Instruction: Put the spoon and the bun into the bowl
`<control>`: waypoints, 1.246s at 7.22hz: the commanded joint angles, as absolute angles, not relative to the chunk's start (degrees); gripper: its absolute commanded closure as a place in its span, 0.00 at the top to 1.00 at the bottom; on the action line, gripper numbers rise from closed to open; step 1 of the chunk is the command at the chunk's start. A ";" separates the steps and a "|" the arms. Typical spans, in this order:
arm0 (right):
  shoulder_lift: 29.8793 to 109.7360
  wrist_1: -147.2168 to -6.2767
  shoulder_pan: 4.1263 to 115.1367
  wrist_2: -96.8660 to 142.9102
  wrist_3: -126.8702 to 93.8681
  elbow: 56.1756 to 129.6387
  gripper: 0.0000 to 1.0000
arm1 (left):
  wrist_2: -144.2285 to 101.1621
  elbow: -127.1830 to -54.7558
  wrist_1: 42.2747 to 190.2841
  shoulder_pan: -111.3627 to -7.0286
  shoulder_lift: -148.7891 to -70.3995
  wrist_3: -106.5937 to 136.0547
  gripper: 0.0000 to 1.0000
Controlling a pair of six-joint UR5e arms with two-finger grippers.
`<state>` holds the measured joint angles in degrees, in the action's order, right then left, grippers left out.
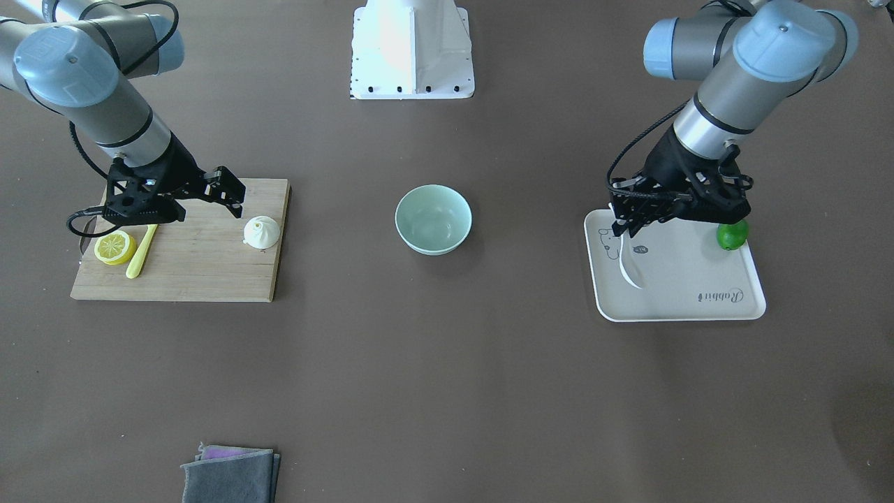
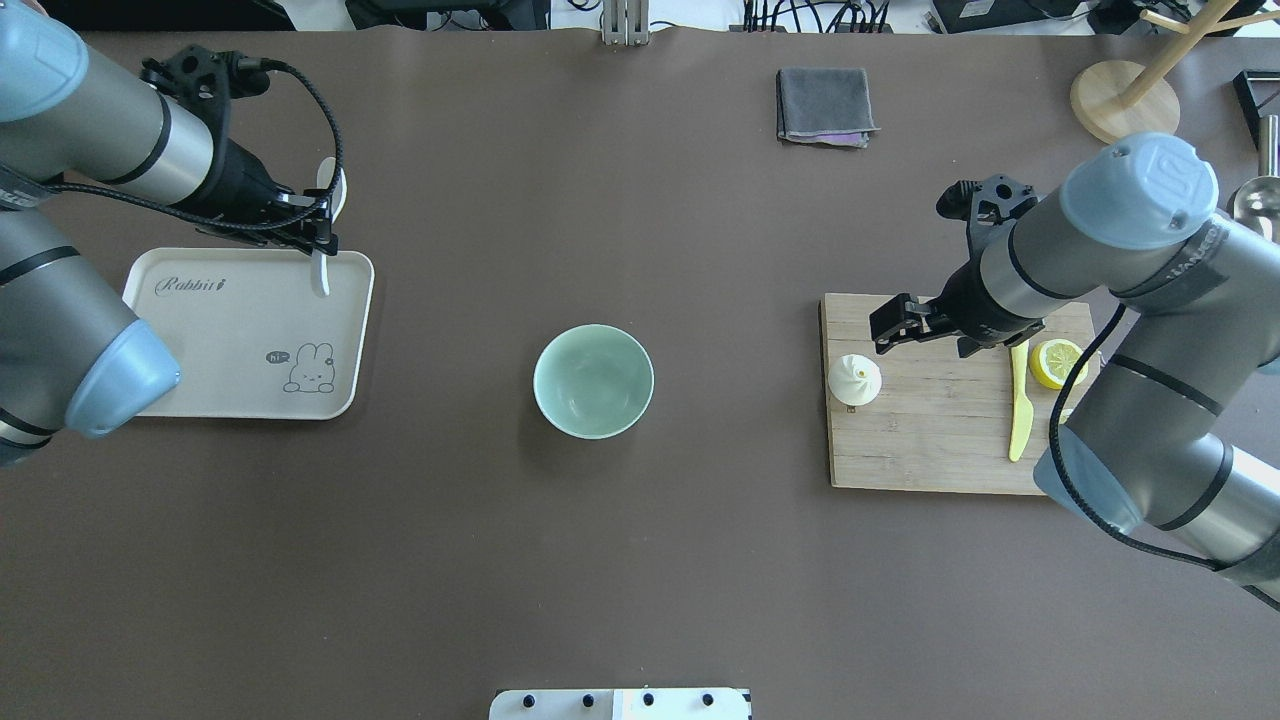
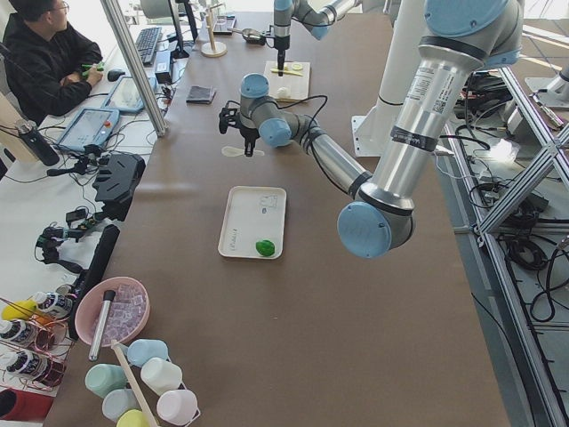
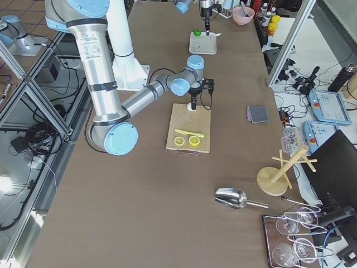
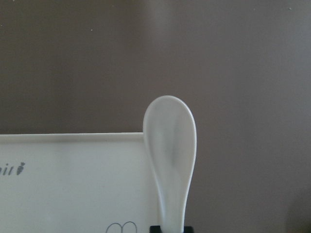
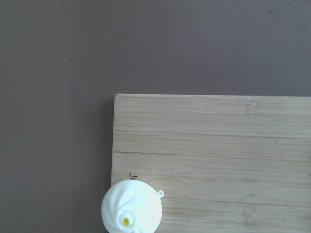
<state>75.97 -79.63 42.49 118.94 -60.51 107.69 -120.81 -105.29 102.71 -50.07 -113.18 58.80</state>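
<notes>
My left gripper is shut on the handle of the white spoon and holds it lifted over the corner of the cream tray. The left wrist view shows the spoon's scoop past the tray's edge. The mint-green bowl stands empty at the table's middle, apart from both arms. The white pleated bun sits on the wooden cutting board near its corner. My right gripper is open and empty, raised beside and above the bun.
A lemon half and a yellow plastic knife lie on the board under my right wrist. A green lime sits on the tray. A folded grey cloth lies at the operators' edge. The robot's white base stands behind the bowl.
</notes>
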 commanded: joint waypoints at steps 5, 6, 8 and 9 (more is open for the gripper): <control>70.77 -79.63 37.62 112.33 -63.10 102.42 0.92 | -106.44 -101.95 101.69 -35.25 -119.97 64.95 0.00; 69.45 -79.63 37.62 112.24 -63.11 100.57 0.92 | -106.44 -102.13 101.60 -34.37 -120.67 65.04 0.00; 69.70 -79.80 37.62 112.32 -63.28 100.46 0.51 | -106.70 -102.31 101.34 -33.14 -123.20 66.87 0.00; 69.87 -79.80 37.62 112.50 -63.28 100.46 0.32 | -106.61 -102.13 99.95 -32.18 -124.70 67.93 0.00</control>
<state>69.75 -79.74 37.62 112.35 -63.24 100.57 -106.59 -102.25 101.11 -33.16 -122.84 66.64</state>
